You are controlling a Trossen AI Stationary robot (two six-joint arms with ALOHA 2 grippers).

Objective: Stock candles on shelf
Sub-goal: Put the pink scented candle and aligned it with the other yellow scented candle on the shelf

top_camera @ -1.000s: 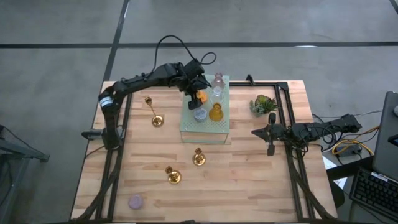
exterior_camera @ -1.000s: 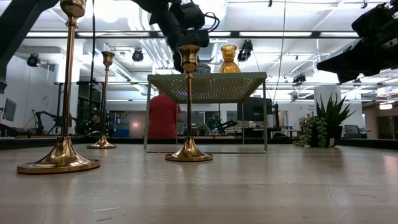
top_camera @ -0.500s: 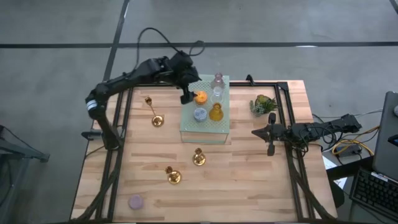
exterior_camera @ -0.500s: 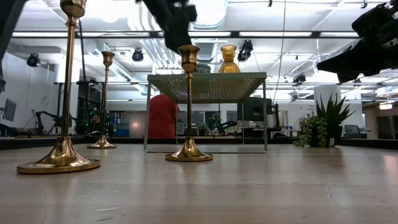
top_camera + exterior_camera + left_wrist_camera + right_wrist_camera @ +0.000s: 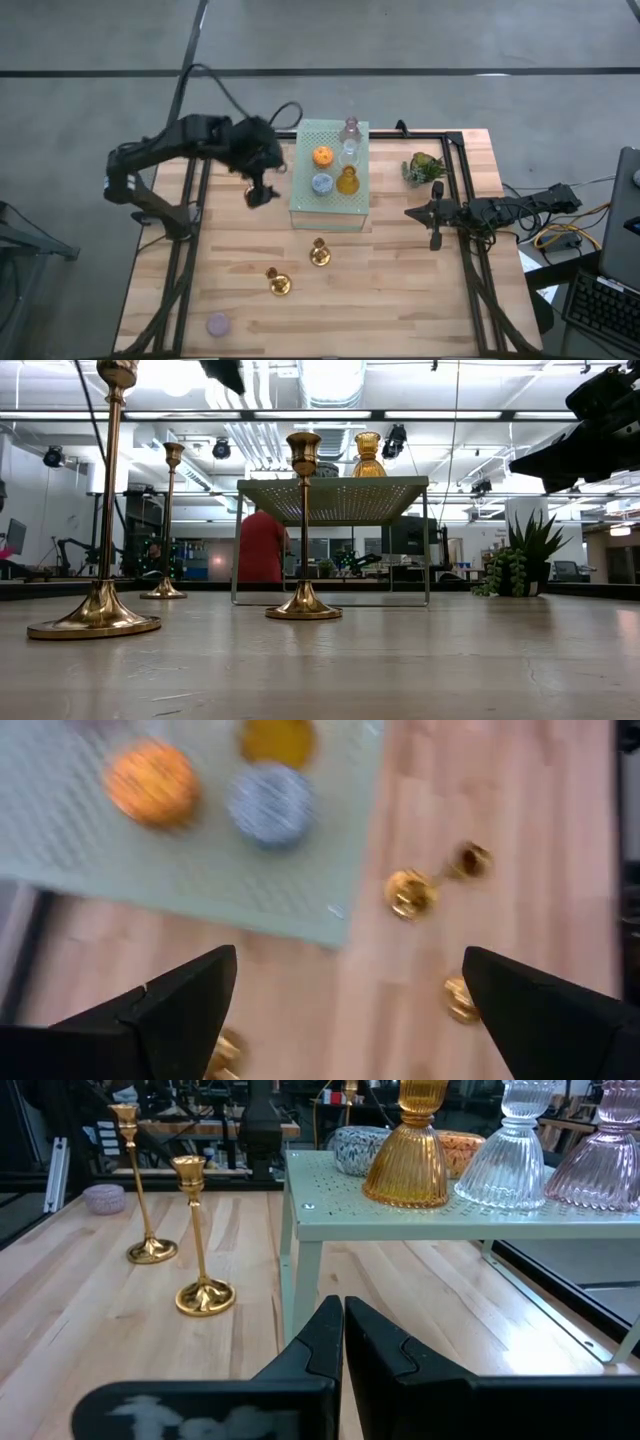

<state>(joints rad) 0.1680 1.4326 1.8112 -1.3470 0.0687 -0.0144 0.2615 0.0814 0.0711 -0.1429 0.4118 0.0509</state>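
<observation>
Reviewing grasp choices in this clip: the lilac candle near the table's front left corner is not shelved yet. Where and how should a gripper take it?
Judging from above, the lilac candle is a low round puck lying flat on the table, apart from the brass candlesticks. Probably best: the open left gripper descends straight down, fingers straddling its curved side wall; its low height likely rules out a side approach.

Overhead, table-level, wrist views share shelf.

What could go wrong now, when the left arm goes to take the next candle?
1. The open left gripper hangs over a brass candlestick and could topple it.
2. The lilac candle lies at the table's near corner, beyond two more candlesticks, so the reach may clip them.
3. The shelf is crowded; another candle could nudge the orange candle.
</observation>
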